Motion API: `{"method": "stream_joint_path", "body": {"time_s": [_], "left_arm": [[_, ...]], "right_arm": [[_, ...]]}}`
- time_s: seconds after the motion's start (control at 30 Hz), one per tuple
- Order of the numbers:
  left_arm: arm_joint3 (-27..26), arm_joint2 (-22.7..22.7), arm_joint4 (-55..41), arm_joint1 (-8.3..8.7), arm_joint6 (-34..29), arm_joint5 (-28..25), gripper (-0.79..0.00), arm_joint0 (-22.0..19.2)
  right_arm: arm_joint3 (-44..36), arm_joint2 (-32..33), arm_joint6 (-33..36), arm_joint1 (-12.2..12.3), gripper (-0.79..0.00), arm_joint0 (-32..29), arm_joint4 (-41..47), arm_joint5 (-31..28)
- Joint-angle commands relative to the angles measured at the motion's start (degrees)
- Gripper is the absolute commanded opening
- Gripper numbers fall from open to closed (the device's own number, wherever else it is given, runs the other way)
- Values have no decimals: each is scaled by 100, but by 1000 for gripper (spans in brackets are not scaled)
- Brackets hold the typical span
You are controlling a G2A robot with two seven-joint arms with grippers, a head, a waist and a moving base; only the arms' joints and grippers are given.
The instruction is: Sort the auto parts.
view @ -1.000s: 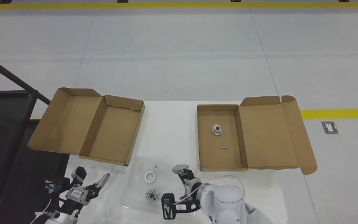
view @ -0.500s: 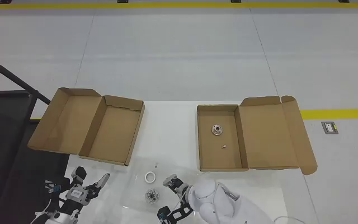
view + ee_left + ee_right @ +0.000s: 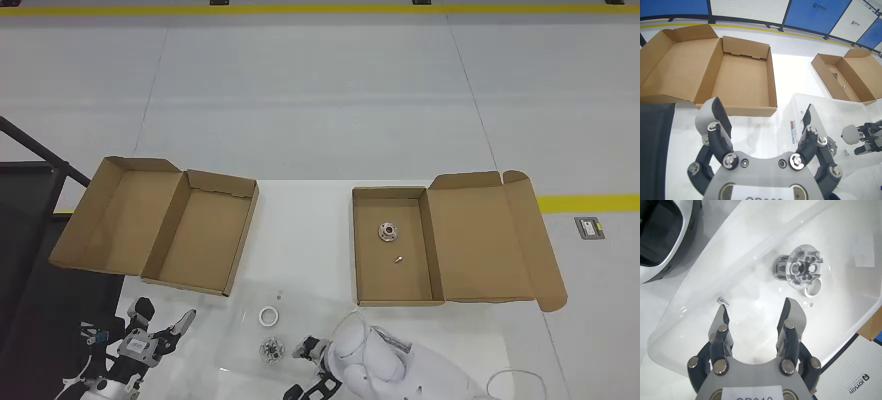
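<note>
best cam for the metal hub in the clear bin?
Right wrist view: the metal hub shows close and unblocked, flange and bore plain. In the top view it is a small speck; in the left wrist view the left gripper hides most of it.

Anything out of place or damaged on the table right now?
Nothing spilled or damaged. Only the left cardboard box sits askew, rotated against the edge of the table, while the right cardboard box lies square. The flanged hub, white ring and small bolt lie loose in the clear bin, not yet sorted.
</note>
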Motion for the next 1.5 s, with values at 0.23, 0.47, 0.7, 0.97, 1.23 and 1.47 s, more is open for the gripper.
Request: {"method": "stream_joint_path", "body": {"time_s": [0.23,0.47,0.7,0.97,1.23,1.47], "left_arm": [[0,0,0,0,0,-1,0,0],[0,0,0,0,0,-1,0,0],[0,0,0,0,0,-1,0,0],[0,0,0,0,0,-1,0,0],[0,0,0,0,0,-1,0,0],[0,0,0,0,0,-1,0,0]], "right_arm": [[407,-1192,419,-87,-360,958,1358,0],[406,-1192,971,-141,-397,955,1834,0],[558,-1192,1189,-257,-394,839,1793,0],[814,-1192,1001,-361,-419,774,1499,0],[949,-1192,747,-398,-526,825,1348,0],[975,-1192,637,-381,-539,869,1326,0]]}}
